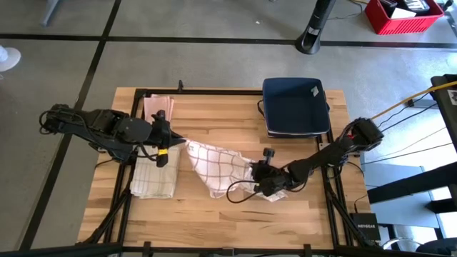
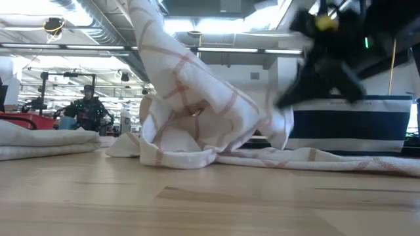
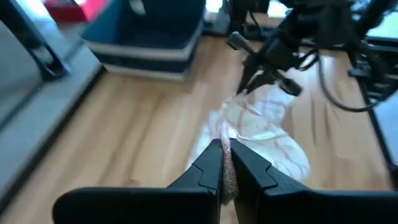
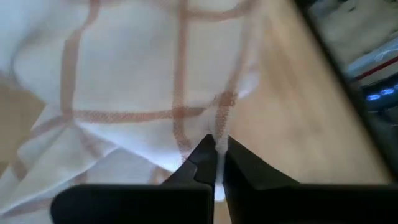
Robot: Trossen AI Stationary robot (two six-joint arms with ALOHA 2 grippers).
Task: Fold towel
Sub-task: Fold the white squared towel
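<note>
Towel (image 1: 211,165) bunched mid table (image 1: 214,107), strung between both arms. Left tool (image 3: 227,163) clamped on one corner, right tool (image 4: 217,157) pinched on another edge. Soft, light, floppy stuff; best gripped at corners, pulled taut before folding.

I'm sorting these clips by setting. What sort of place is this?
Probably a robotics lab or workshop: a wooden slatted table on a black frame stands on a grey concrete floor, cables trail beside it, and the low view shows exposed ceiling ducts and strip lights.
</note>
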